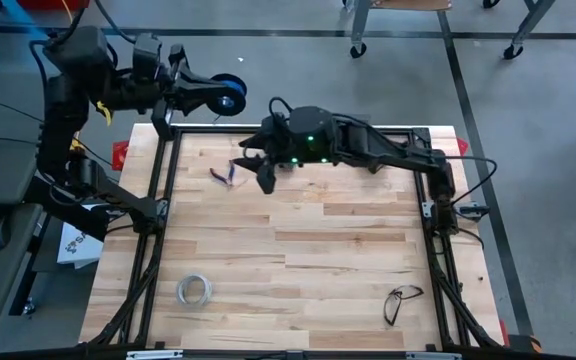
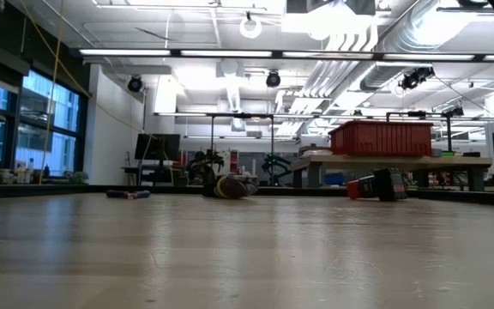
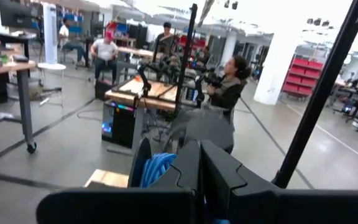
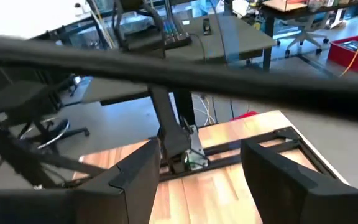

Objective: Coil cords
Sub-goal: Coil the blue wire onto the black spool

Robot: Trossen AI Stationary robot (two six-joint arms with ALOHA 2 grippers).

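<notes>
A pale wooden table [image 1: 298,240] stands in an open workshop. Beyond its far left corner, the left gripper [image 1: 200,92] is clamped on the dark spool [image 1: 230,93]. A small pair of pliers lies beside the right gripper [image 1: 256,165], fingers spread. Nearer sit a whitish ring [image 1: 195,290] and glasses [image 1: 401,302].

A wooden table [image 1: 298,240] of pale planks, edged by a black metal frame [image 1: 158,180], carries everything. A small pair of pliers with red and blue handles lies on the planks just beside the right claw [image 1: 258,165], on the side toward the left arm. A whitish ring of tape [image 1: 194,290] sits well apart from that claw, toward the near edge below the left arm. A pair of glasses [image 1: 400,302] lies folded loosely near the opposite near corner, also well apart from the claw.
</notes>
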